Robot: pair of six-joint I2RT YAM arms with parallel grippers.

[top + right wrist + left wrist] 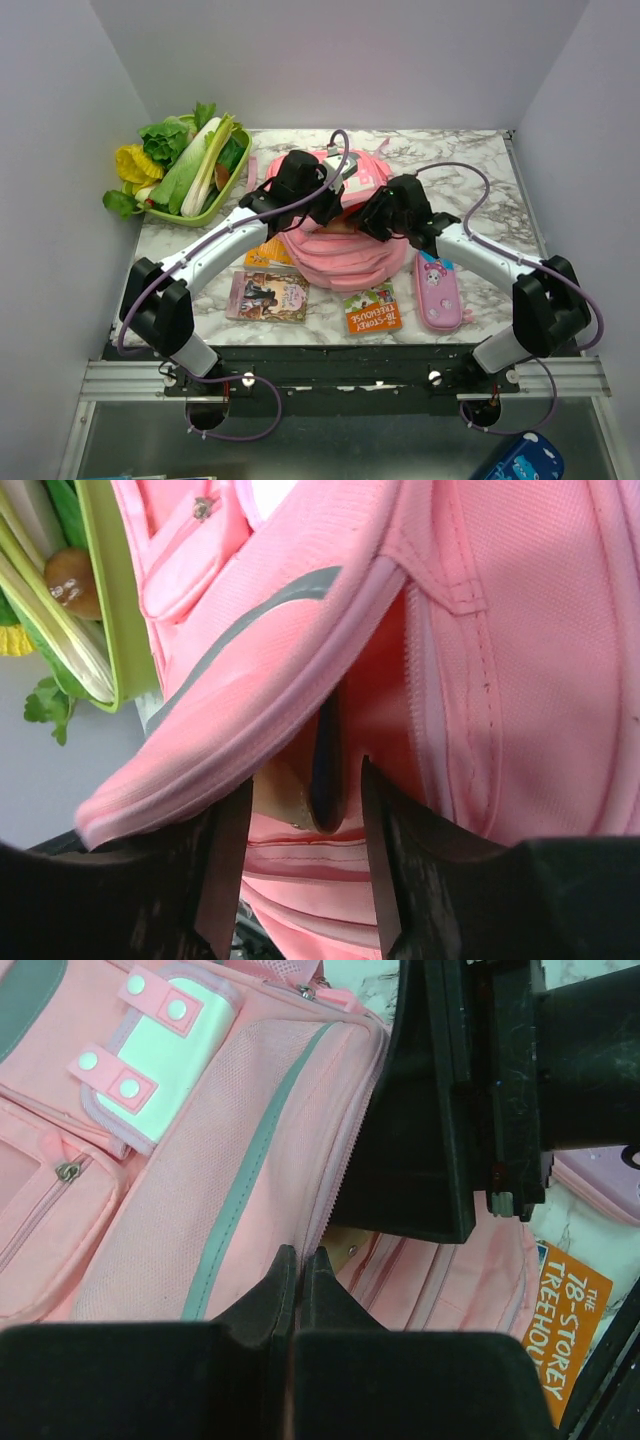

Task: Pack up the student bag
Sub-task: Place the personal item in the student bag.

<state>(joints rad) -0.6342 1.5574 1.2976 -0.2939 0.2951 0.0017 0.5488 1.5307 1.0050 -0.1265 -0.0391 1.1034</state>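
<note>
Large soft pink fabric student bag [345,255] lies directly under both hands. Left gripper [298,1265] is pinched tight, apparently clamped on the zipper hem of the bag's top flap and holding the mouth open. Right gripper [305,780] has its jaws part-way apart and grips nothing. A thin flat brown-and-dark item [322,755], likely a book, sits inside the mouth just beyond its tips.

Judgement: the bag is light and floppy, and its mouth collapses if the flap drops. The fabric is grippy, not fragile. Best hold is the zipper hem or a strap, pinching 1 layer.

Outside the bag, on the near side of the right gripper: 1 orange paperback [372,308] and 1 pink oblong pencil case [440,290].
</note>
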